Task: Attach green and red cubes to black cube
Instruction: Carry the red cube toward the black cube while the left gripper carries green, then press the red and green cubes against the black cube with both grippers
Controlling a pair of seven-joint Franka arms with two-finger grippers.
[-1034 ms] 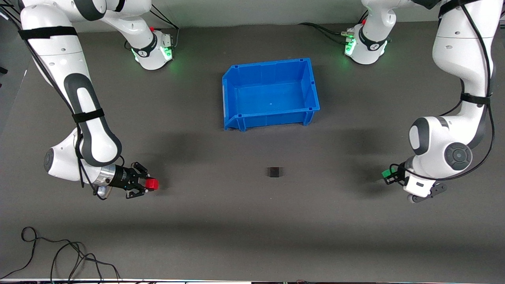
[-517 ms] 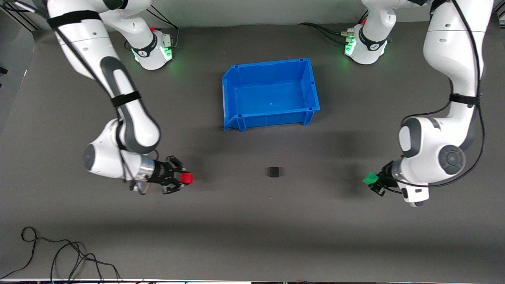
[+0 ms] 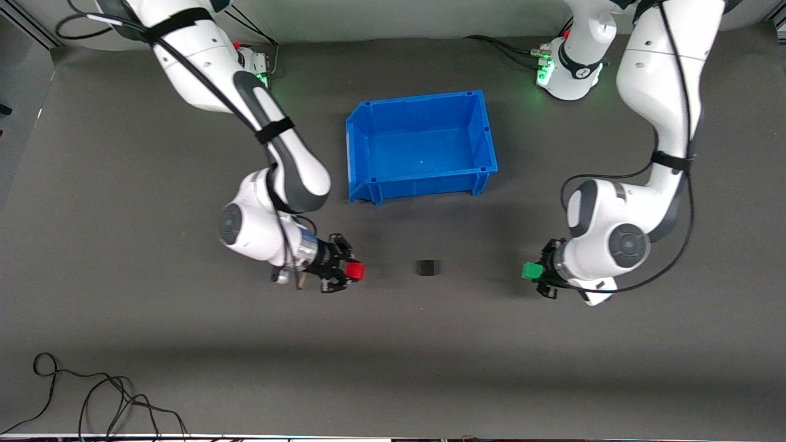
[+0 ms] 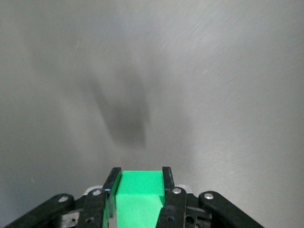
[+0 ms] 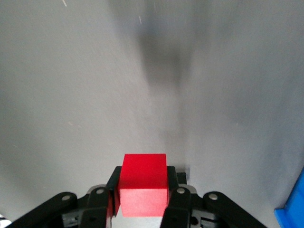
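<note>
Even, diffuse overhead light in the front view; dark grey table [image 3: 123, 344] reads matte, no glare. Soft broad shadows pool under both arms and along the blue bin [image 3: 421, 145] on its camera-facing wall. Green status lights glow at both bases. Front view sharp throughout. Left wrist view streaked with motion blur, table surface washed pale, one smeared dark shadow. Right wrist view softer, similar blurred shadow patch.

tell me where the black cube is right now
In the front view the black cube sits on the table, nearer the camera than the blue bin, between the red cube and green cube.
</note>
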